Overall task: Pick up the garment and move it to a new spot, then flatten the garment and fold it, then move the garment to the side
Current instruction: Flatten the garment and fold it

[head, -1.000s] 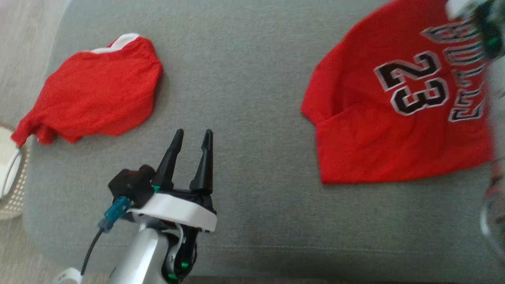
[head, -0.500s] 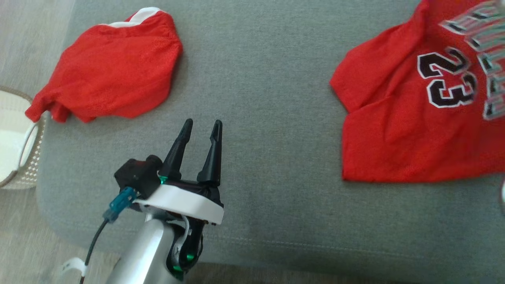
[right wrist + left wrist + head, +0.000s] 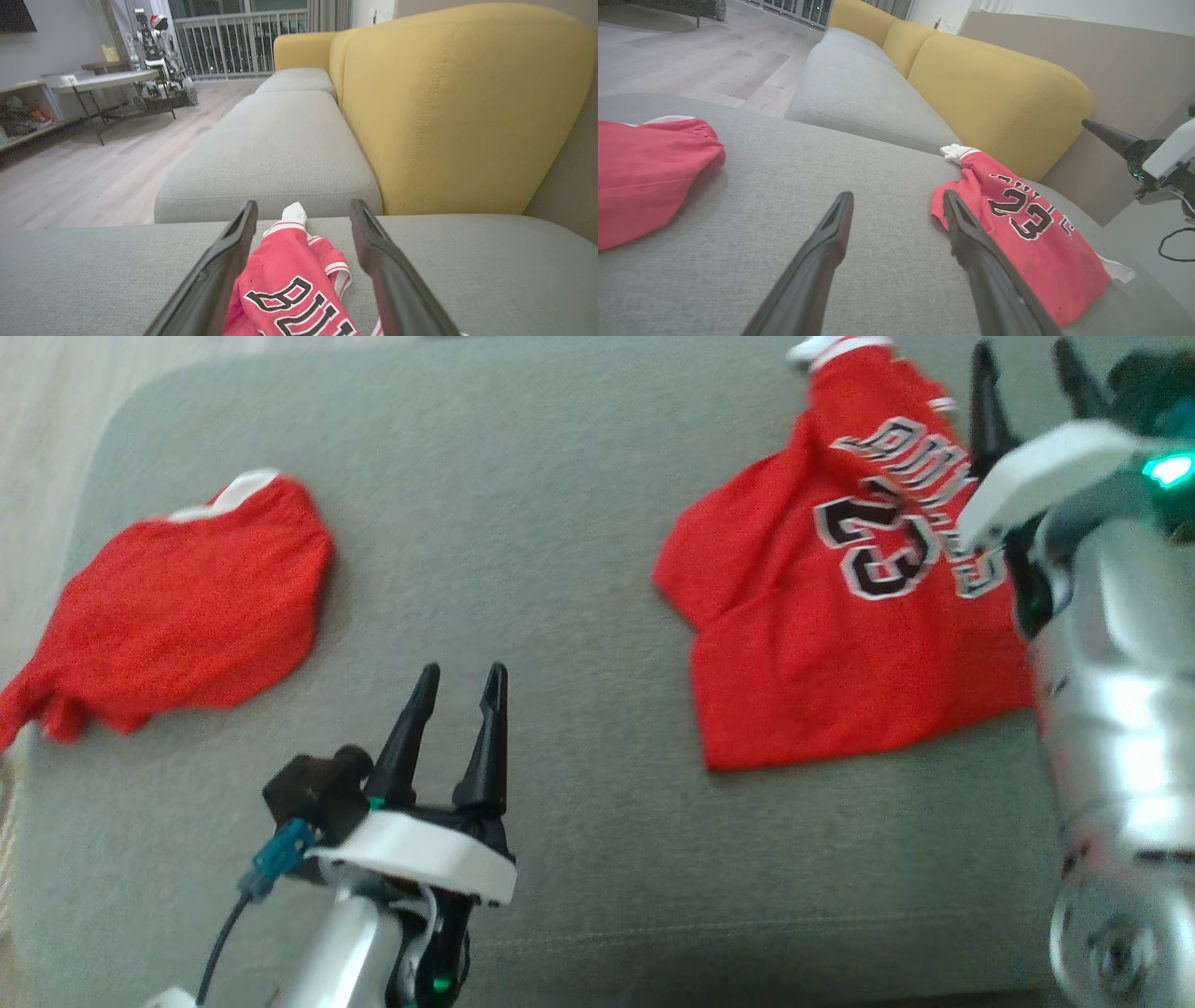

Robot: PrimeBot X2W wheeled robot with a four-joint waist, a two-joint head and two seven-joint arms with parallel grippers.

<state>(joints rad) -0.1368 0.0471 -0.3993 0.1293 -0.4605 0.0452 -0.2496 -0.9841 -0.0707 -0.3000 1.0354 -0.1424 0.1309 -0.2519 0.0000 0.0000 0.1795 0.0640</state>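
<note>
Jersey lies rumpled on cushion, under and between the right gripper fingers, collar just past the tips. Right fingers spread wide, holding nothing. Left gripper also wide open and empty, jersey off right of its fingers, other red garment off left. Move step looks done. Flattening next: probably both grippers pinch opposite edges and pull the cloth taut.
</note>
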